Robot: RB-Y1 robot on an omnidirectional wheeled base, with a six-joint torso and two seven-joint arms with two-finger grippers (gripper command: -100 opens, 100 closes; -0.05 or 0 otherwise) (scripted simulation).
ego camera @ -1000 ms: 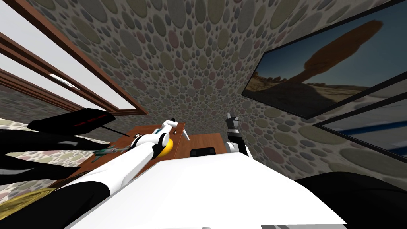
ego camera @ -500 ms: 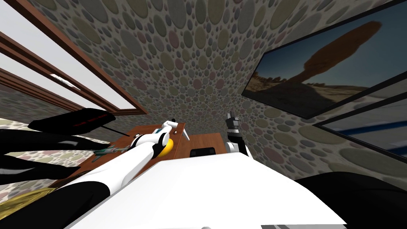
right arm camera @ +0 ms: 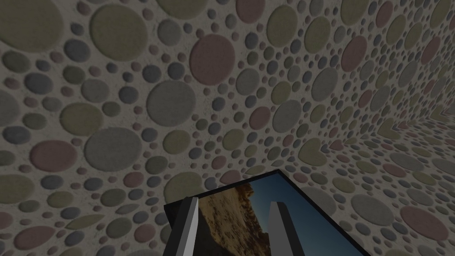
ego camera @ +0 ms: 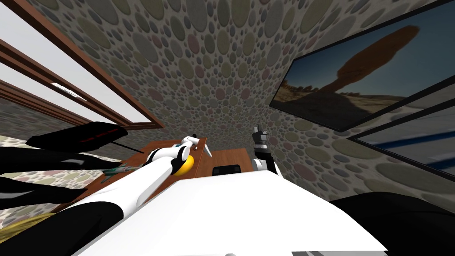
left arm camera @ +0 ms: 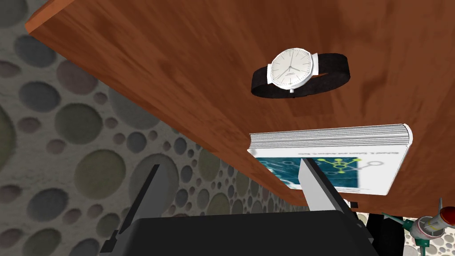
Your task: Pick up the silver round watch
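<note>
Slight camera shift; round white-faced watch (left arm camera: 291, 67)

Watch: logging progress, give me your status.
Left gripper open, short of watch on table. Right gripper open, raised. Book close beside watch, nearer gripper.

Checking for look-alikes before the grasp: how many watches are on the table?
1. The watch lies on the wooden table, just beyond the book, ahead of the open left hand. Parts of the table out of view may hide more.
</note>
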